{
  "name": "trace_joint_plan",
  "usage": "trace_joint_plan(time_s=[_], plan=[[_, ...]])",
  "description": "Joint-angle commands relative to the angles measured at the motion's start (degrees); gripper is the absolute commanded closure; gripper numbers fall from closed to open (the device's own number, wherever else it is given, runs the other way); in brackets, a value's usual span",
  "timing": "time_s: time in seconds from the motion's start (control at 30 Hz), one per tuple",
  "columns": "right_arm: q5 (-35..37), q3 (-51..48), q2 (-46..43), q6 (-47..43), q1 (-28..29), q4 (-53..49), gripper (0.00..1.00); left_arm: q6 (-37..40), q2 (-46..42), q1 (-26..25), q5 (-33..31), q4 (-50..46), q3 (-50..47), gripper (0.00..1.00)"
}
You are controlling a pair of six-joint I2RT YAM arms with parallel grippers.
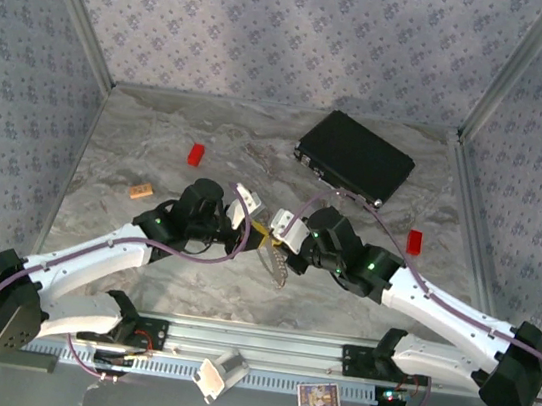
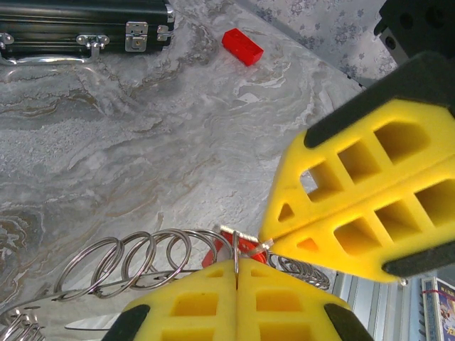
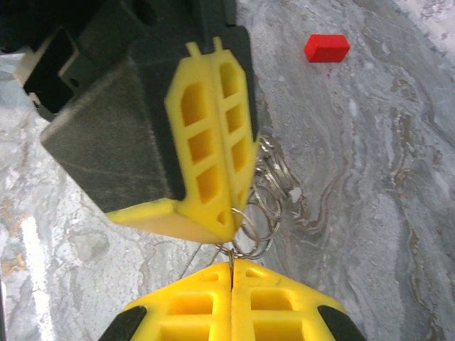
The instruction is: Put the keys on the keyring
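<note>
L gripper (image 2: 237,268): fingers pressed shut, thin metal edge in the seam; can't tell if it's ring or key. Red key (image 2: 226,249) touches its tips. R gripper (image 3: 232,268): also shut, pinching a wire of the keyring (image 3: 264,195), tip to tip w/ the L one at mid table (image 1: 159,137). Rest of the rings sit just beside both tips. Black case (image 1: 355,156) and a red block (image 1: 196,154) lie well apart, towards the back.
</note>
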Motion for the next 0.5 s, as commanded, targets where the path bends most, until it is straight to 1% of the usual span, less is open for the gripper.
trace_joint_plan(time_s=[0.0,0.13,0.47], plan=[[5.15,0.30,-1.51,-0.86,-0.11,0.79,1.00,0.24,-0.09,-0.35,1.19,2.54,1.55,1.00],[5.38,-0.40,-2.77,-1.00,-0.08,1.78,1.00,0.25,-0.17,-0.32,1.30,2.53,1.46,1.00],[2.12,-0.11,-0.85,-0.80,0.87,2.16,1.00,0.15,0.00,-0.28,1.44,2.87,1.42,1.00]])
